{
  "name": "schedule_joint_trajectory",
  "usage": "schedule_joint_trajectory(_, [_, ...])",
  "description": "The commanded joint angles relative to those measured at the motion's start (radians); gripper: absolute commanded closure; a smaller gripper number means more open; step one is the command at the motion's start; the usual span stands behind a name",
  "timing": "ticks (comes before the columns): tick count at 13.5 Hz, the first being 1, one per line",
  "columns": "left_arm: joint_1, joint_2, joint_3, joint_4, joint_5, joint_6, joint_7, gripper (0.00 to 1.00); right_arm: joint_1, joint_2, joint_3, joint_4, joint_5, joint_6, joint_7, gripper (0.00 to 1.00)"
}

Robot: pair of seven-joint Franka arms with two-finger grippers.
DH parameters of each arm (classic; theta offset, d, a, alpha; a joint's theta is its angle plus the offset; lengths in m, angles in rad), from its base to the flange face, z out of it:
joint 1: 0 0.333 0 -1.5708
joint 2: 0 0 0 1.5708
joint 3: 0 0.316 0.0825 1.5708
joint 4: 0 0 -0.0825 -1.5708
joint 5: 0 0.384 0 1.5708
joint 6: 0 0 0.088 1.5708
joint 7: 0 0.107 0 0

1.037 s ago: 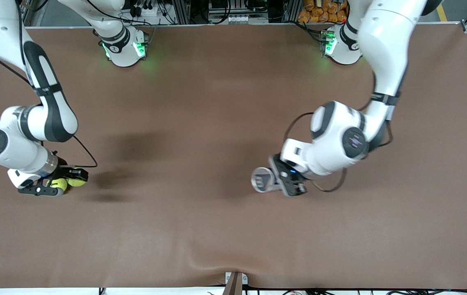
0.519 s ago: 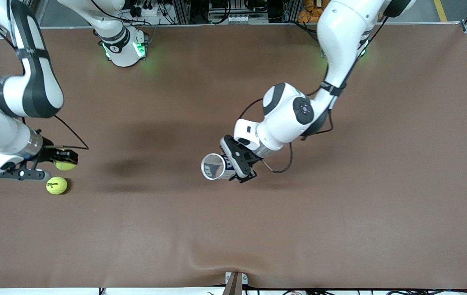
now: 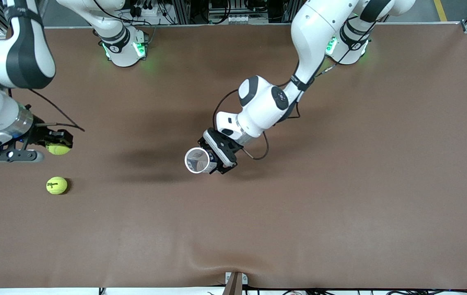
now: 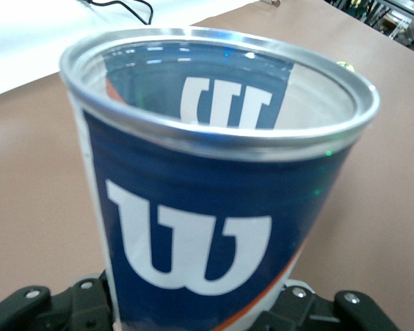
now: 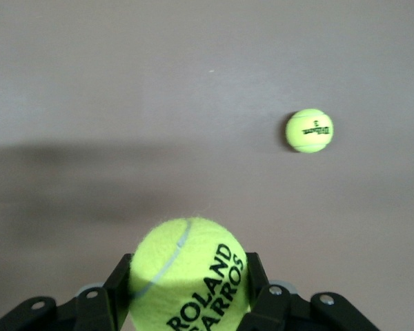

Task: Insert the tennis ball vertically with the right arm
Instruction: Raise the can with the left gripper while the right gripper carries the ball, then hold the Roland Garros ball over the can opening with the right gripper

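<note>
Two arms aloft, ball in one, can in the other, well apart.

We see the right gripper [image 3: 53, 141] clamped on a Roland Garros tennis ball [image 3: 58, 149] above the right arm's end of the table [image 3: 340, 205]. The left gripper [image 3: 217, 157] hangs over the table's middle, closed around a blue Wilson ball can [image 3: 197, 160]. The can's long axis is tilted well off upright, its open silver rim facing up and to the side. From the held ball the can lies toward the left arm's end, so we judge the right arm must carry the ball across and then lower it straight down into the mouth. A second tennis ball [image 3: 56, 185] rests on the table below the right gripper, apart from it.
</note>
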Motion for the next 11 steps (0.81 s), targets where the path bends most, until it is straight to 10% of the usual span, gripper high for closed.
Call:
schedule_joint_trajectory(1, [-0.065, 0.050, 0.007, 0.012, -0.072, 0.126, 0.010, 0.28, 0.034, -0.026, -0.003, -0.009, 0.063, -0.015, 0.025, 1.00])
schedule_joint_trajectory(11, [-0.156, 0.211, -0.069, 0.115, -0.099, 0.434, -0.112, 0.28, 0.085, -0.021, 0.118, 0.008, 0.125, -0.013, 0.334, 1.00])
